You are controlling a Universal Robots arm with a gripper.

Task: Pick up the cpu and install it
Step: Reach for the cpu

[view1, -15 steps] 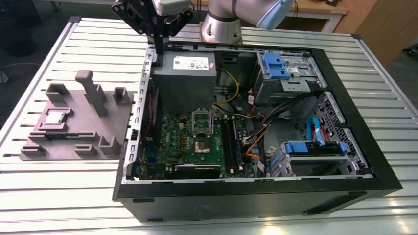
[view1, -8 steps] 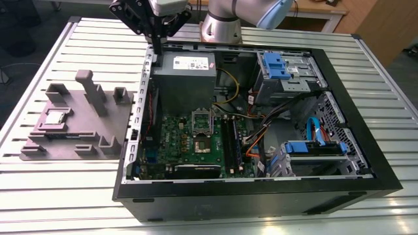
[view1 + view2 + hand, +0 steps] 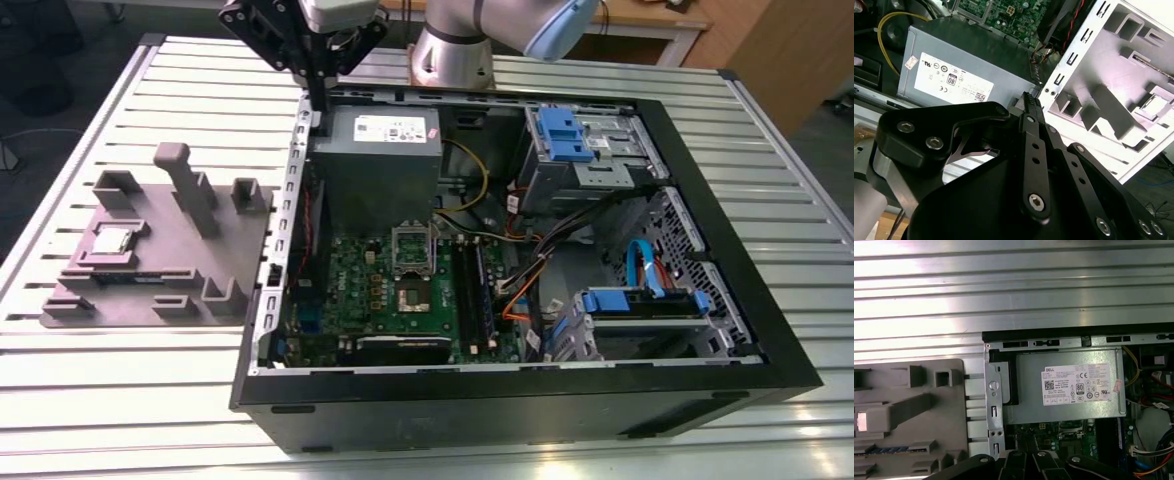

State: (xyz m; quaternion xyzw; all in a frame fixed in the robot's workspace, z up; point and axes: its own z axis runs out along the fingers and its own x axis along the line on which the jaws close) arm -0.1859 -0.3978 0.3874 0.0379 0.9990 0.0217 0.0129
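The cpu [image 3: 114, 241], a small silver square, lies in a recess of the grey fixture [image 3: 160, 270] on the exterior view's left, outside the computer case. My gripper [image 3: 320, 105] hangs high over the case's back left corner, above the edge of the grey power supply [image 3: 378, 150]. It is well away from the cpu. Its dark fingers [image 3: 1029, 107] lie together at the tip and hold nothing. On the green motherboard [image 3: 400, 290] the square socket [image 3: 414, 292] sits bare, with its metal frame [image 3: 410, 240] just behind it.
The open black case [image 3: 534, 400] takes up the middle of the slatted metal table [image 3: 134, 400]. Inside are blue drive brackets [image 3: 574, 135], orange and yellow cables [image 3: 514, 295] and memory slots [image 3: 470, 285]. The fixture carries upright posts [image 3: 187, 185].
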